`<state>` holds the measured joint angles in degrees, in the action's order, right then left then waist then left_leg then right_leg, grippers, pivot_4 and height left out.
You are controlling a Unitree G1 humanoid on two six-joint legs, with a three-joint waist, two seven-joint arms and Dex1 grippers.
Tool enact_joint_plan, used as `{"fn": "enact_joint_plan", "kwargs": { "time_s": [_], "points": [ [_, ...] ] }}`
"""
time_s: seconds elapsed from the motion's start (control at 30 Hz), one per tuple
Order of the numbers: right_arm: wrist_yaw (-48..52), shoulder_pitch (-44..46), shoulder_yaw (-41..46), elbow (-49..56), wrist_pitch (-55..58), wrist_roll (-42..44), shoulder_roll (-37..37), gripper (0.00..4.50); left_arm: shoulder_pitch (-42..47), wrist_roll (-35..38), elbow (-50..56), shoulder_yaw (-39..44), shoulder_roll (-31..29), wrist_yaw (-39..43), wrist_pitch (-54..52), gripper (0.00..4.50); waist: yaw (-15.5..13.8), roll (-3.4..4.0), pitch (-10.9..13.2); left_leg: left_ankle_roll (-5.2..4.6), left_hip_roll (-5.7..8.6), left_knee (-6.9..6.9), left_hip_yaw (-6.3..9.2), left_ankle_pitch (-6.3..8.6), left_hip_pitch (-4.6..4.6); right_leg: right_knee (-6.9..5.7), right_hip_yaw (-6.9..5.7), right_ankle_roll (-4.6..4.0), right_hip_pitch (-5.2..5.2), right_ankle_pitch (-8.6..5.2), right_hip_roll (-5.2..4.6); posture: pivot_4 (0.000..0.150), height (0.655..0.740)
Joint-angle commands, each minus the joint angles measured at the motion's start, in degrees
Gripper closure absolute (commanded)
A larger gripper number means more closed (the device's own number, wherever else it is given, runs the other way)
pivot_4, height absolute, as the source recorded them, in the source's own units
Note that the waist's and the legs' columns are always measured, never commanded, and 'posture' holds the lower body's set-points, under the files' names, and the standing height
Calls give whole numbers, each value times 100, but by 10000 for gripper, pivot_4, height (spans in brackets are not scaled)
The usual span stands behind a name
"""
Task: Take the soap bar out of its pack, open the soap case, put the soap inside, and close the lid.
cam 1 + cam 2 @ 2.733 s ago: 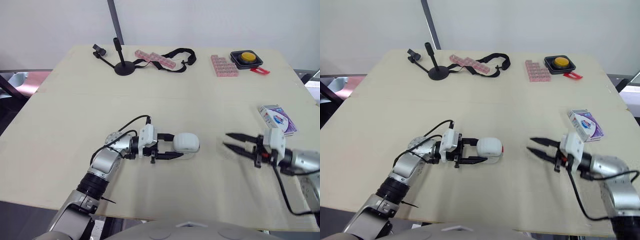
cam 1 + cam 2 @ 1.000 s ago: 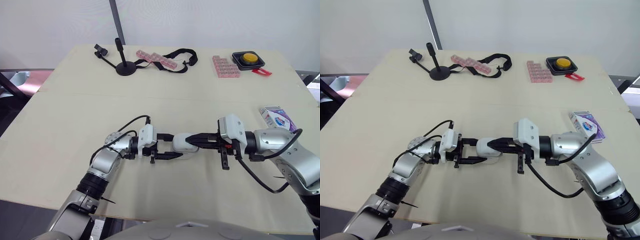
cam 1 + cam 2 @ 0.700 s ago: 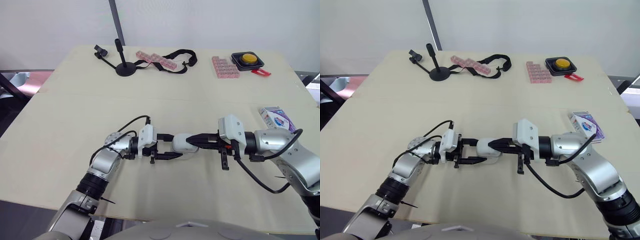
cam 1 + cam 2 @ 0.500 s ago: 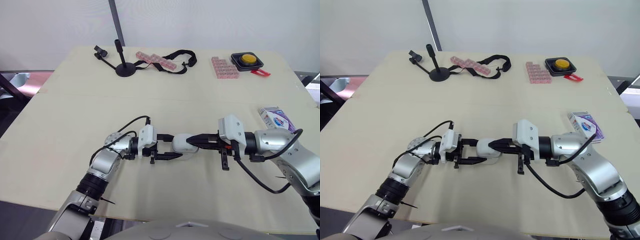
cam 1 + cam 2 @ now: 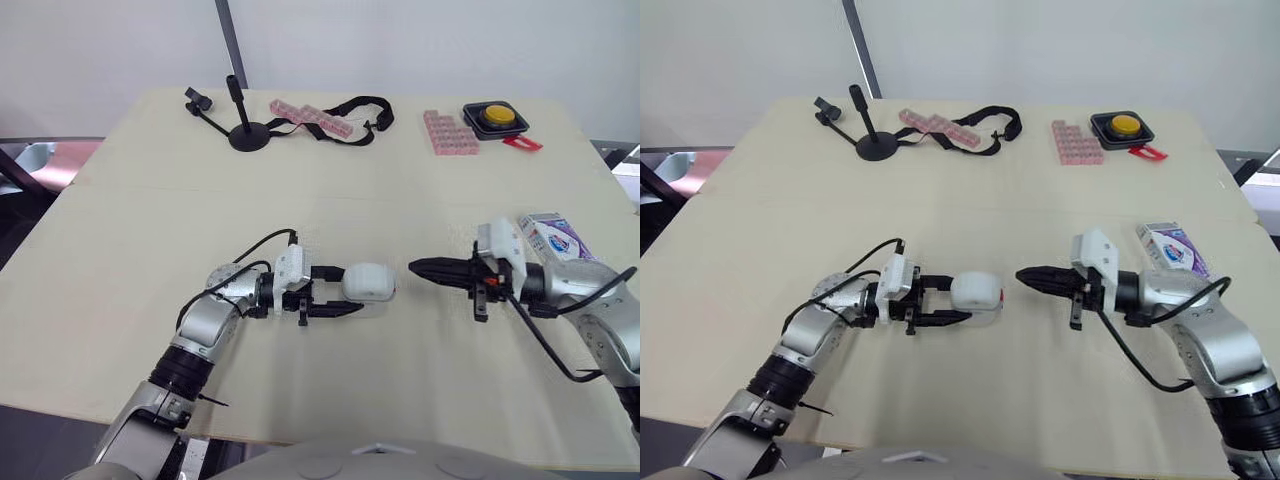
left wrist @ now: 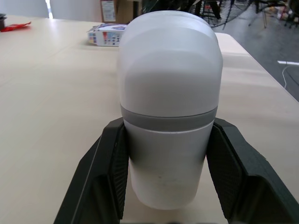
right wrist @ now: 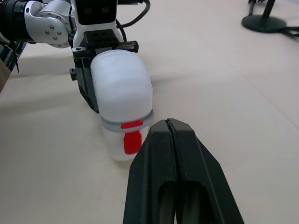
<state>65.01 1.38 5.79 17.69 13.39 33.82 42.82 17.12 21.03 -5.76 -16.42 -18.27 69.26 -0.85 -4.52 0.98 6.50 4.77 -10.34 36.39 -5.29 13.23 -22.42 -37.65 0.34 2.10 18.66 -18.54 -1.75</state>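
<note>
In the lower middle of the frame the left gripper (image 5: 352, 291) clasps the soap case (image 5: 369, 282) between textured black fingers. The case is a smooth, rounded white plastic shell with a grey seam band and a small red catch on the end facing the right gripper (image 5: 414, 267). That gripper, at centre right, has its jaws pressed into one tapered black point, apart from the case across bare matte beige table (image 5: 330, 195), while the glossy cardboard soap pack (image 5: 553, 236) lies near the table's right edge.

A pale wooden table (image 5: 150, 230) before a white wall (image 5: 420, 40).
</note>
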Motion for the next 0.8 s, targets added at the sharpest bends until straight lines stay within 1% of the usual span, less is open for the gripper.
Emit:
{"fn": "enact_joint_plan", "kwargs": {
  "time_s": [0.03,0.1,0.23,0.27,0.33,0.37,0.4,0.47,0.53,0.57,0.63,0.73,0.8],
  "points": [
    [380,-191,237,-202,-757,-23,-188,44729,94,382,315,279,-83,-164,-694,26145,-7,0,0,0,2,2,1,0,-6,4,-4,0,3,0,1,1500,7343],
    [509,-278,194,-269,-961,-75,-253,44729,124,579,462,337,-122,-245,-1164,26145,-3,0,0,0,4,4,3,0,-11,0,-10,0,12,0,1,1500,7343],
    [670,-403,84,-326,-1226,-176,-334,34086,166,910,743,426,-242,-345,-2058,26145,-10,0,1,0,8,11,3,0,-13,1,-14,1,23,1,1,1500,7343],
    [706,-418,66,-346,-1308,-211,-343,29965,171,981,811,435,-283,-344,-2257,26145,-10,0,1,0,8,11,5,0,-11,3,-15,1,23,1,0,1500,7343],
    [737,-428,51,-379,-1417,-262,-356,23635,162,1128,962,440,-389,-367,-2709,26145,-9,-1,1,0,7,13,7,0,-8,2,-17,1,22,1,-1,1500,7343],
    [739,-417,52,-385,-1455,-268,-365,19357,151,1201,1039,447,-438,-369,-2897,26145,-9,0,0,0,7,14,8,0,-9,1,-17,1,22,1,0,1500,7343],
    [738,-407,53,-389,-1471,-267,-368,16924,141,1261,1099,456,-474,-386,-3065,26145,-9,0,1,0,8,14,8,0,-8,1,-16,1,21,1,0,1500,7343],
    [738,-383,52,-400,-1505,-270,-374,9436,139,1417,1198,498,-523,-479,-3452,26145,-11,0,1,0,9,14,7,0,-9,2,-16,1,21,1,0,1500,7343],
    [742,-361,55,-409,-1524,-261,-384,3830,161,1630,1288,578,-532,-620,-3907,26145,-14,0,1,0,9,15,8,0,-9,2,-17,2,20,1,0,1500,7343],
    [742,-349,52,-405,-1527,-251,-392,220,194,1784,1331,653,-520,-731,-4180,26145,-16,0,0,0,9,15,8,0,-9,2,-19,2,21,1,0,1500,7343],
    [747,-338,41,-396,-1533,-236,-399,220,258,2009,1405,759,-506,-928,-4636,26145,-21,0,1,0,10,15,9,0,-9,3,-21,2,21,1,0,1500,7343],
    [743,-341,24,-365,-1517,-211,-412,220,455,2530,1357,959,-463,-1436,-5857,26145,-30,0,1,1,10,19,11,-1,-10,1,-23,2,21,1,2,1500,7343],
    [737,-340,-1,-340,-1499,-214,-408,220,562,2771,1279,1067,-438,-1659,-6431,26145,-29,0,0,1,10,20,12,-1,-10,1,-23,2,20,1,1,1500,7343]
  ]
}}
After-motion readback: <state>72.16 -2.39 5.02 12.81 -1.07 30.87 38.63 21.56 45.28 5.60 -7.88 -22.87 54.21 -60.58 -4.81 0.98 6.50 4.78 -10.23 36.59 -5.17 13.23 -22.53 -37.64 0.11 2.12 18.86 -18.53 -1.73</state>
